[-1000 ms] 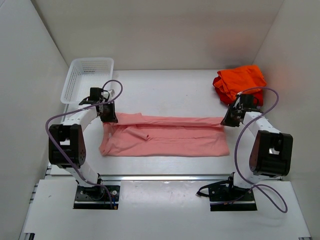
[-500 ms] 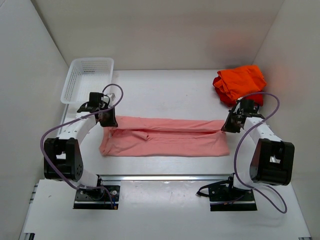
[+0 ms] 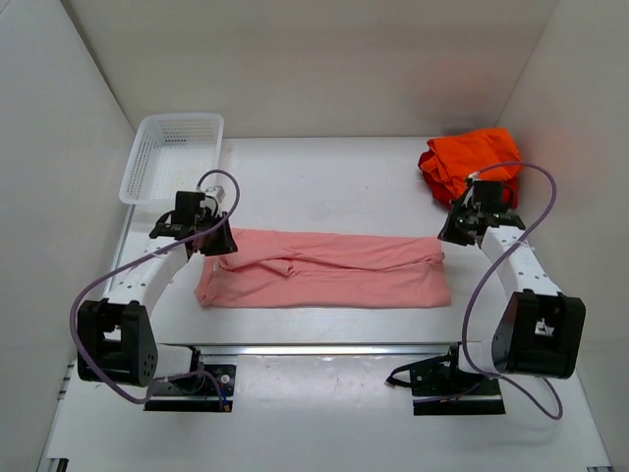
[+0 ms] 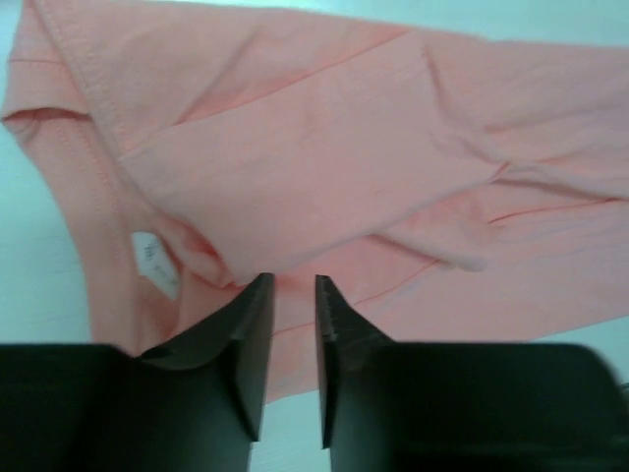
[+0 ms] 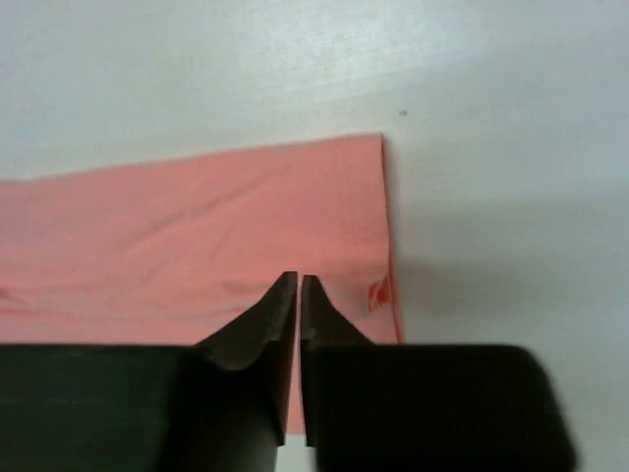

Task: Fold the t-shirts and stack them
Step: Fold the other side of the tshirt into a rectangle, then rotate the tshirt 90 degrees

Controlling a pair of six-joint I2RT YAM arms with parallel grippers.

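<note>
The salmon-pink t-shirt (image 3: 324, 270) lay flat on the desk (image 3: 324, 187), folded lengthwise into a long band running left to right in front of the arm bases. Over its far left corner, near a small white label, the left tool (image 4: 292, 283) was poised with its jaws a narrow gap apart and holding nothing. Over the shirt's far right corner the right tool (image 5: 298, 278) had its jaws pressed almost together, with no cloth seen between them. Beyond the shirt's right end lay crumpled orange t-shirts (image 3: 472, 157), and beyond its left end stood a white mesh basket (image 3: 138, 162).
</note>
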